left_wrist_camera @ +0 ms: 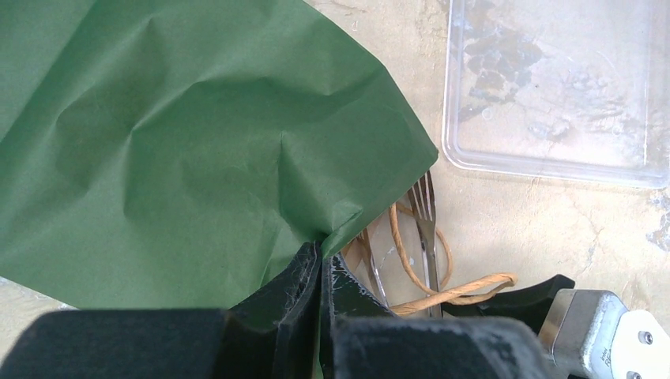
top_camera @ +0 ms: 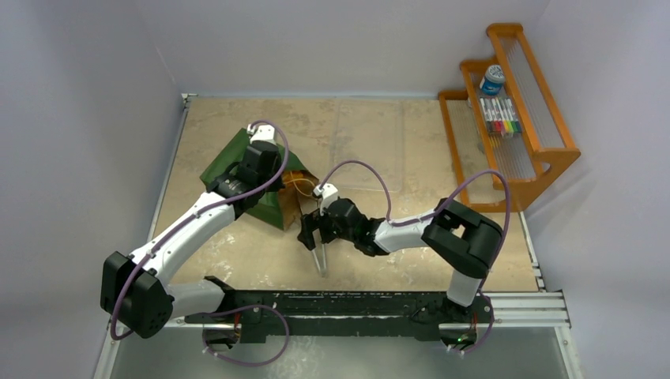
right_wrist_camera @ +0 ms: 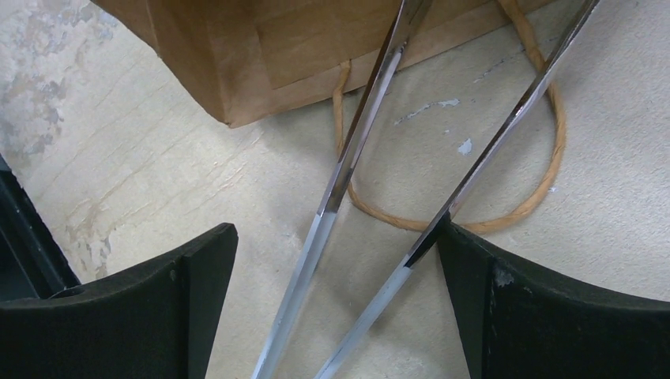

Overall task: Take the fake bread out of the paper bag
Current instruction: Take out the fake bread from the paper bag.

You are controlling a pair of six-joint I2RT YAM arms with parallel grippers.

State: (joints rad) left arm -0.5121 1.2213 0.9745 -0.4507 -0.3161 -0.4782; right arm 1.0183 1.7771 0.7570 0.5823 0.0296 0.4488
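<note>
Can't see the fake bread anywhere; likely hidden inside the paper bag (top_camera: 225,162), lying at 10 o'clock from the middle of the table (top_camera: 261,260), brown mouth facing 4 o'clock. Pinching the bag's green edge tight with the left gripper (left_wrist_camera: 318,260), jaws closed on the paper. Holding the right gripper (right_wrist_camera: 336,229) wide open around the metal tongs (right_wrist_camera: 371,103), touching only the arm at 3 o'clock. Probably light, hard and slippery bread. Best to grab each piece across its middle, softly, to stop it popping out.
</note>
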